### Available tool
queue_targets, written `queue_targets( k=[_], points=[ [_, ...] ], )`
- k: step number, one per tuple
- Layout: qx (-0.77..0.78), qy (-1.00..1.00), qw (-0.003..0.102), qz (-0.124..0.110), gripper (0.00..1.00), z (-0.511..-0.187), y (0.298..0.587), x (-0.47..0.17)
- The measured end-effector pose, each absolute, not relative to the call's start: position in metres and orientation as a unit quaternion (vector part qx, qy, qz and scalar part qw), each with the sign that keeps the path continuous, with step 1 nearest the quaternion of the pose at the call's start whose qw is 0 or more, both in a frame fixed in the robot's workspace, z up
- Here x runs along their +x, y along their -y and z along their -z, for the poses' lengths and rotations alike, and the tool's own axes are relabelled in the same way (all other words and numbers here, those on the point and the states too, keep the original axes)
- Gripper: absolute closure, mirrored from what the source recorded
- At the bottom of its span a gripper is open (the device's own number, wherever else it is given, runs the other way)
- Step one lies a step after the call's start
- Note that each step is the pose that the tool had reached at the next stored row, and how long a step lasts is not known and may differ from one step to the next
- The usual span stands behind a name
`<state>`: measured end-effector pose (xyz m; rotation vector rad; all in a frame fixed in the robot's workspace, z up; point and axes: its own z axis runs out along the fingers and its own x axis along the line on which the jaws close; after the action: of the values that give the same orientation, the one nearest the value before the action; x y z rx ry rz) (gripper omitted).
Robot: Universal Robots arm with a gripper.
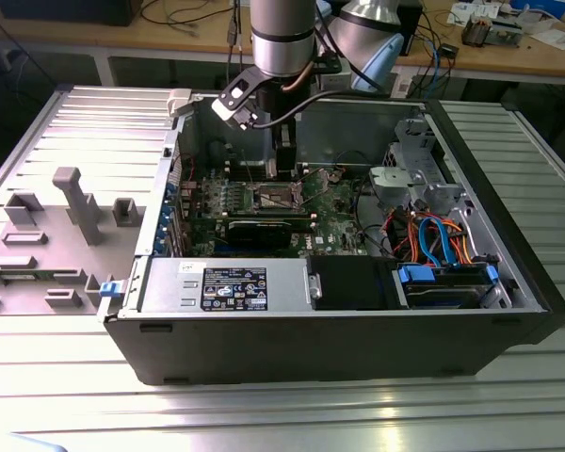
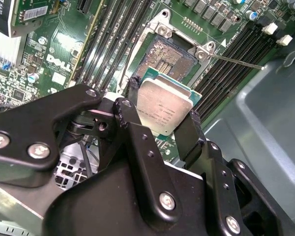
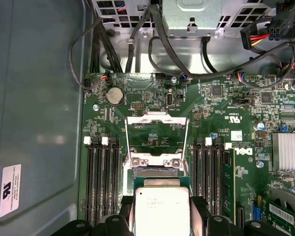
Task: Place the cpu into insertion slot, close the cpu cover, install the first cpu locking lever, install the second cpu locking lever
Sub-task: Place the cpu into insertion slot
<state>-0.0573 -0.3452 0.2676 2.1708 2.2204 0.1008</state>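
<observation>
My hand (image 1: 284, 162) is down inside the open case (image 1: 358, 339), which lies on its side on the counter (image 1: 264, 414). In the exterior view that's ctr frame, a bit above the middle.

Grip is narrow, clamped on the cpu (image 2: 164, 105). In the second wrist view the black fingers (image 2: 189, 132) press two opp. edges of the chip, w/ the other two edges free.

Cpu sits flat, silver lid facing up at the cameras, thin green rim showing round it. It's square, so no real long axis. In the first wrist view its sides run parallel w/ the memory slots (image 3: 103, 182) on either side and square w/ the socket frame.

Insertion slot (image 2: 169, 56) is on the green motherboard (image 3: 211, 113), btwn the two banks of memory slots. Its dark ctr is mostly bare in the second wrist view. The chip overlaps only the slot edge nearest my fingers, so it's not seated. Can't tell how high it is off the slot.

Cpu cover (image 3: 157, 119) is swung open. The silver frame stands off the slot on the side away from my hand, w/ board showing through its window.

One locking lever (image 2: 236, 61), a thin metal rod, sticks out from a slot corner across the memory slots, unlatched.
</observation>
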Motion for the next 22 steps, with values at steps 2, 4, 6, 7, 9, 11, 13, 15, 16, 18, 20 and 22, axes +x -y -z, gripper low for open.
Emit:
queue_targets(
  k=[2, 4, 6, 7, 9, 11, 13, 15, 16, 18, 20, 22],
  points=[
    [0.699, -0.715, 0.017, -0.032, 0.45, -0.2677, 0.3451, -0.0574],
    [0.699, -0.715, 0.017, -0.032, 0.45, -0.2673, 0.3451, -0.0574],
    [0.699, -0.715, 0.017, -0.032, 0.45, -0.2672, 0.3451, -0.0574],
    [0.699, -0.715, 0.017, -0.033, 0.45, -0.2669, 0.3451, -0.0573],
    [0.699, -0.715, 0.017, -0.033, 0.45, -0.2664, 0.3451, -0.0574],
    [0.699, -0.714, 0.017, -0.032, 0.45, -0.2656, 0.3451, -0.0574],
    [0.699, -0.714, 0.017, -0.032, 0.45, -0.2648, 0.3451, -0.0574],
    [0.699, -0.715, 0.017, -0.032, 0.45, -0.2635, 0.3451, -0.0574],
    [0.699, -0.714, 0.017, -0.032, 0.45, -0.2632, 0.3451, -0.0574],
    [0.699, -0.714, 0.017, -0.032, 0.45, -0.2623, 0.3451, -0.0574],
    [0.699, -0.715, 0.017, -0.032, 0.45, -0.2614, 0.3451, -0.0573],
    [0.699, -0.715, 0.017, -0.032, 0.45, -0.2607, 0.3451, -0.0574]
  ],
)
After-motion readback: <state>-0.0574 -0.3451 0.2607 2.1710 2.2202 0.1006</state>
